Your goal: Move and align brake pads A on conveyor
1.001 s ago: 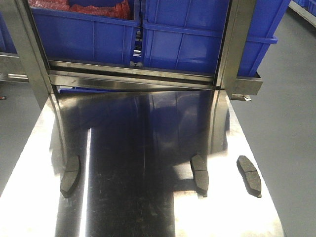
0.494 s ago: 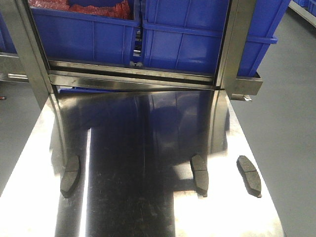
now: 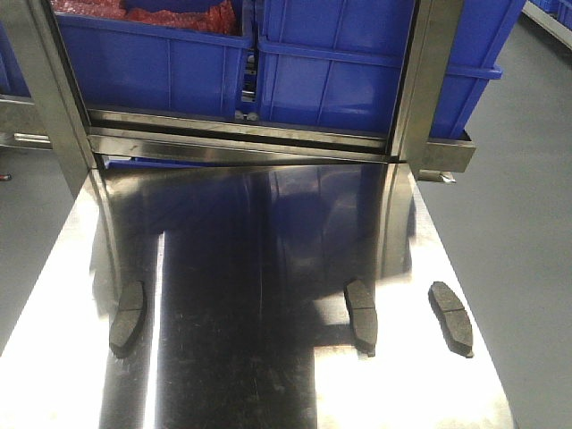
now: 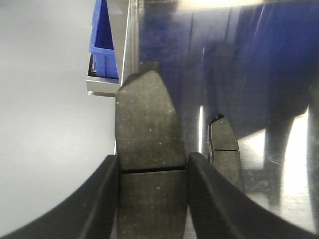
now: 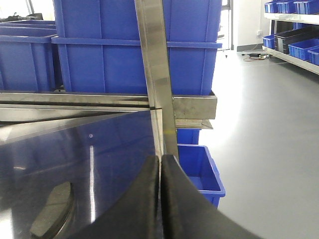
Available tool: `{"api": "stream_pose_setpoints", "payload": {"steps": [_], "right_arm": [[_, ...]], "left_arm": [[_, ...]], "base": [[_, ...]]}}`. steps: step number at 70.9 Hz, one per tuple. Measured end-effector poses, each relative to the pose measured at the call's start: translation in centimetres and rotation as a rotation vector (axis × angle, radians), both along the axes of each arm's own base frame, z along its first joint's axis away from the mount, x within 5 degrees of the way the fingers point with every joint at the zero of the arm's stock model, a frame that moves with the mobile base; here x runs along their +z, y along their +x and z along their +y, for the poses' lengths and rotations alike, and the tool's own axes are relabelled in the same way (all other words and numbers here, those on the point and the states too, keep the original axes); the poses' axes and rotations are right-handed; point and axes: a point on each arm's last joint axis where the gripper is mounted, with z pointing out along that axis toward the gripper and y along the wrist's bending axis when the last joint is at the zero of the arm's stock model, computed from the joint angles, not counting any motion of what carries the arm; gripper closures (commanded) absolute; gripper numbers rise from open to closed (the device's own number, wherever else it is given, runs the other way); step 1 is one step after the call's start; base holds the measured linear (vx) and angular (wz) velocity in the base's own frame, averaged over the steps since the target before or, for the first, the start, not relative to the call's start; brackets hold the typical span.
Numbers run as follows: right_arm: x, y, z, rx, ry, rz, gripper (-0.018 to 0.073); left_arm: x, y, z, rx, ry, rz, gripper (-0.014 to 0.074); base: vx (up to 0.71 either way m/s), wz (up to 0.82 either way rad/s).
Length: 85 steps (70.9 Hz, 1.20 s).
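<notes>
Currently held: one brake pad, pinched across its width by the left jaws, one black finger on each long side right at the cross groove; its far tip pokes out beyond them and it seems lifted off the desk
Right jaws: pressed together with nothing between them, above the desk near its right edge
Other pads: three lie flat on the mirror-like steel, the left pad well apart from the middle pad and the right pad, which sit near each other
Conveyor: in no view, so the drop spot cannot be told
Step in hand: holding the pad still in the air
Doing it well: keep the pinch centred on the groove so the pad does not swing; carry it level; stay clear of the steel posts and blue bins at the far end; lower it flat, then widen the jaws only once it rests
Risk: the narrow edges could slip if the grip eases
</notes>
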Motion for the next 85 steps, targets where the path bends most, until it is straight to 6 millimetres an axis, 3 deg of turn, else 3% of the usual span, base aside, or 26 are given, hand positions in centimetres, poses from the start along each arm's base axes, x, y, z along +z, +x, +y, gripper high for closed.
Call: {"api": "stream_pose_setpoints", "payload": {"steps": [27, 46, 57, 64, 77, 85], "right_arm": [[1.1, -0.1, 0.0, 0.000, -0.035, -0.076, 0.0564], [9.5, 1.0, -0.4, -0.034, -0.113, 0.094, 0.0564], [11.8, 2.6, -0.6, -0.049, -0.139, 0.207, 0.0543], [11.6, 2.9, -0.6, -0.050, -0.141, 0.246, 0.0442], [11.5, 3.0, -0.6, -0.050, -0.141, 0.257, 0.0048], [11.5, 3.0, -0.6, -0.050, -0.141, 0.257, -0.0123]], "left_arm": [[0.0, 0.0, 0.0, 0.000, 0.000, 0.000, 0.0478], [0.0, 0.0, 0.0, 0.000, 0.000, 0.000, 0.0478], [0.0, 0.0, 0.0, 0.000, 0.000, 0.000, 0.0478], [0.0, 0.0, 0.0, 0.000, 0.000, 0.000, 0.0478], [0.0, 0.0, 0.0, 0.000, 0.000, 0.000, 0.0478], [0.0, 0.0, 0.0, 0.000, 0.000, 0.000, 0.0478]], "base": [[0.00, 0.00], [0.00, 0.00], [0.00, 0.00], [0.00, 0.00], [0.00, 0.00], [0.00, 0.00]]}}
